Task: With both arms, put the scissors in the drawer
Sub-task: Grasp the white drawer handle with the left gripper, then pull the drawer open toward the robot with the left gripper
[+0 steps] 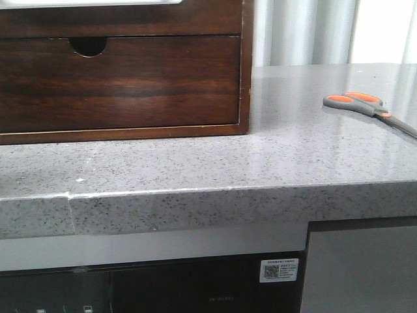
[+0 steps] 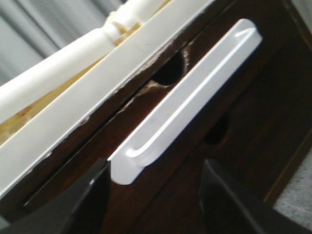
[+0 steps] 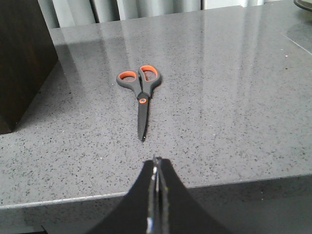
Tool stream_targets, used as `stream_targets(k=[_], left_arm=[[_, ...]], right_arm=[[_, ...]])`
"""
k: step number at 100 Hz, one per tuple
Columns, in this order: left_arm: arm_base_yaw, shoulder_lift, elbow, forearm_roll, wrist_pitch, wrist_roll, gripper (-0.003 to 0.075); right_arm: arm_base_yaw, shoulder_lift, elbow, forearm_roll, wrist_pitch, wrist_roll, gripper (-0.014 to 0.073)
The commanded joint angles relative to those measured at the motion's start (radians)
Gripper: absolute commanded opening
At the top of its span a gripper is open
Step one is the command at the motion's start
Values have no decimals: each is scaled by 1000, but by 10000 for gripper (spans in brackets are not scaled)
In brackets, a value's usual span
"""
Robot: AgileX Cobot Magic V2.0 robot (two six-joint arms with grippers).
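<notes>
The scissors (image 1: pixel 365 104), with grey handles and orange-lined loops, lie flat on the grey stone counter at the far right. In the right wrist view the scissors (image 3: pixel 141 92) lie ahead of my right gripper (image 3: pixel 156 162), blade tips toward it. That gripper is shut and empty over the counter's front edge. The drawer (image 1: pixel 130 19) is the dark front at the top of the wooden cabinet. My left gripper (image 2: pixel 155 165) is open close to the drawer front (image 2: pixel 68 148). A white bar-shaped piece (image 2: pixel 185 97) lies across the wood between its fingers. Neither gripper shows in the front view.
The taller front with a semicircular notch (image 1: pixel 88 45) sits below the drawer. The cabinet's right side (image 3: pixel 19 58) stands left of the scissors. The counter's front edge (image 1: pixel 195 195) runs across the front view. Curtains hang behind.
</notes>
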Motion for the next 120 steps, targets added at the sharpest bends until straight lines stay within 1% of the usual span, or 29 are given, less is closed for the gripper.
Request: stream_targets(k=[1, 7, 16, 21, 33, 46, 54, 69, 87, 96, 101, 120], left_arm=[[-10, 36, -41, 19, -109, 7, 386], [-20, 61, -55, 31, -103, 7, 386], [-42, 100, -93, 52, -98, 58, 386], [-56, 114, -115, 56, -85, 61, 386], [-98, 150, -174, 56, -13, 113, 386], [-136, 188, -232, 56, 50, 114, 386], [-140, 210, -257, 56, 64, 115, 385], [-140, 252, -297, 56, 116, 159, 386], [-140, 285, -310, 57, 116, 195, 379], [-140, 294, -310, 57, 116, 222, 325], [-140, 297, -310, 57, 116, 235, 278], [-140, 297, -310, 57, 116, 246, 21]], right_arm=[[2, 21, -26, 1, -77, 1, -66], [2, 21, -26, 1, -77, 1, -66], [2, 21, -26, 1, -77, 1, -66], [2, 21, -26, 1, -77, 1, -66], [2, 21, -26, 1, -77, 1, -66], [2, 21, -26, 1, -77, 1, -66], [2, 21, -26, 1, -77, 1, -66], [2, 21, -26, 1, -77, 1, -66], [2, 21, -26, 1, -77, 1, -66], [2, 21, -26, 1, -77, 1, -66], [2, 21, -26, 1, -77, 1, -66], [2, 21, -26, 1, -77, 1, -66]])
